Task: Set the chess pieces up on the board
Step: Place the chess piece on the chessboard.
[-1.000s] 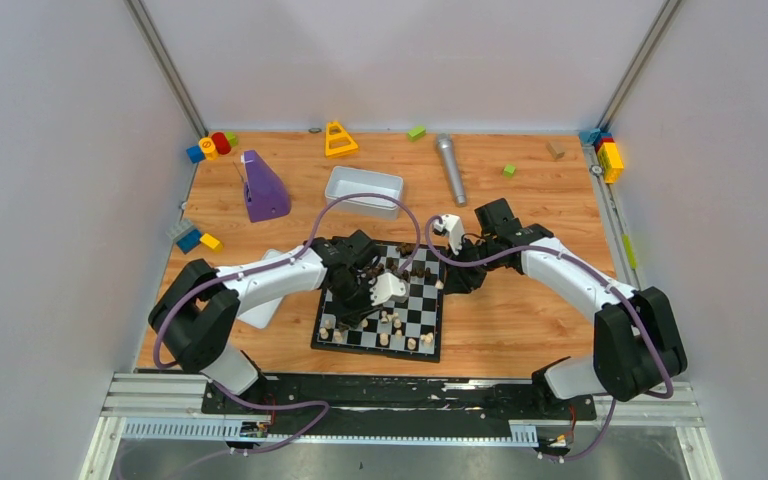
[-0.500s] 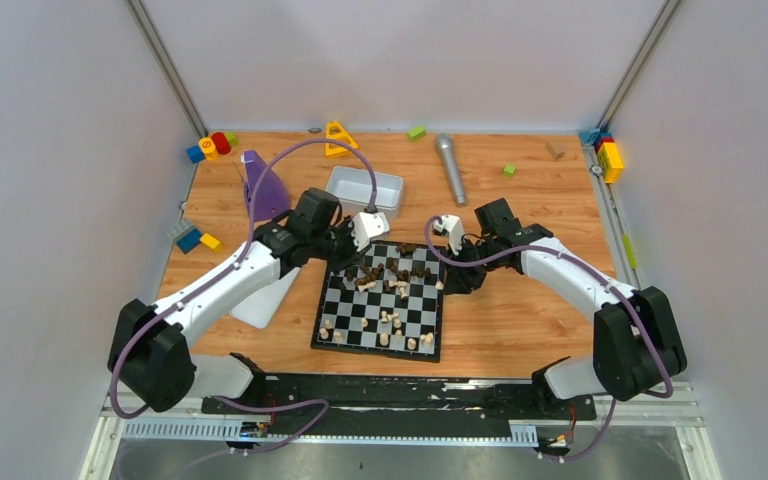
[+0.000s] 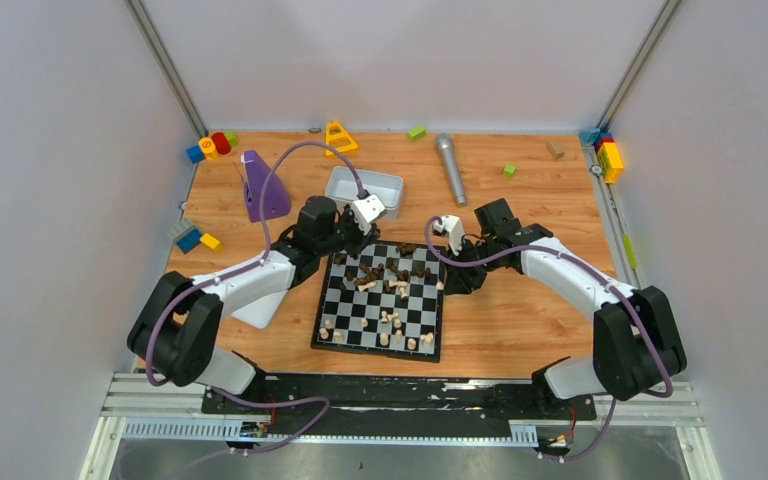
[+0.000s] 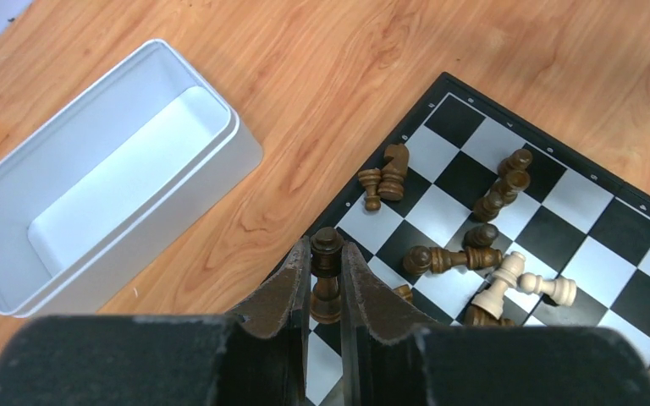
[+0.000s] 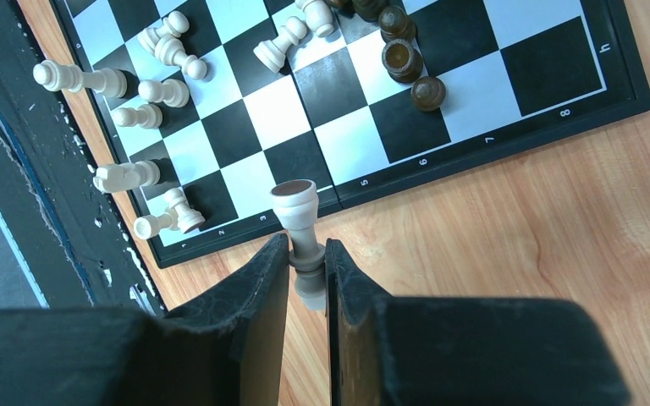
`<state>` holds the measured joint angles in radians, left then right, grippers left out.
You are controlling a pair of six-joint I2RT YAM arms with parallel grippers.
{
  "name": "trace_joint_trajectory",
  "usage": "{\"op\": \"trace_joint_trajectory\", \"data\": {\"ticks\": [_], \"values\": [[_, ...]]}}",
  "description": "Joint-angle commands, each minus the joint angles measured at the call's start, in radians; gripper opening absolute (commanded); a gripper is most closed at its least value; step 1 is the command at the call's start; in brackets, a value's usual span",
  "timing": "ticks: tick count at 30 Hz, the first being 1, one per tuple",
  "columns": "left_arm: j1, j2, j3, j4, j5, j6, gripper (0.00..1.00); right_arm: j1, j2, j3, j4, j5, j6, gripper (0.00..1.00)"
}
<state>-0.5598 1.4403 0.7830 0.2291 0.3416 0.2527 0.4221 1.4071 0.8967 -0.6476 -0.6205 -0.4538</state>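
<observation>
Over 11 o'clock corner of board (image 3: 350,305), pinched upright in left gripper (image 4: 325,258): dark chessman (image 4: 327,241), stem-held so base likely lands flat. Off 2 o'clock edge, clamped in right gripper (image 5: 305,245): pale chessman (image 5: 294,199), probably awaiting free square. Loose chess pieces (image 3: 392,268) mid-board, mostly toppled.

Board (image 5: 351,139) border, right wrist view: white digits 8, 7, 6, 5 along edge; letter h near corner.
</observation>
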Motion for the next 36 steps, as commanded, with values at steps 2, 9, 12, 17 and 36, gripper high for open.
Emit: {"op": "trace_joint_trajectory", "data": {"ticks": [2,9,12,17,36], "values": [[0.021,0.043,-0.054,0.219,-0.002,-0.095,0.0,-0.001,0.01,0.015,0.015,-0.007,-0.021,0.01],[0.04,0.102,-0.074,0.275,0.02,-0.136,0.0,-0.001,0.009,0.011,0.015,-0.005,-0.021,0.01],[0.04,0.121,-0.087,0.297,0.023,-0.149,0.0,-0.001,0.011,0.011,0.015,-0.004,-0.023,0.01],[0.04,0.152,-0.108,0.345,0.034,-0.181,0.0,-0.002,0.013,0.01,0.014,-0.004,-0.025,0.01],[0.041,0.23,-0.174,0.505,0.047,-0.194,0.16,0.0,0.018,0.01,0.012,-0.004,-0.025,0.01]]}}
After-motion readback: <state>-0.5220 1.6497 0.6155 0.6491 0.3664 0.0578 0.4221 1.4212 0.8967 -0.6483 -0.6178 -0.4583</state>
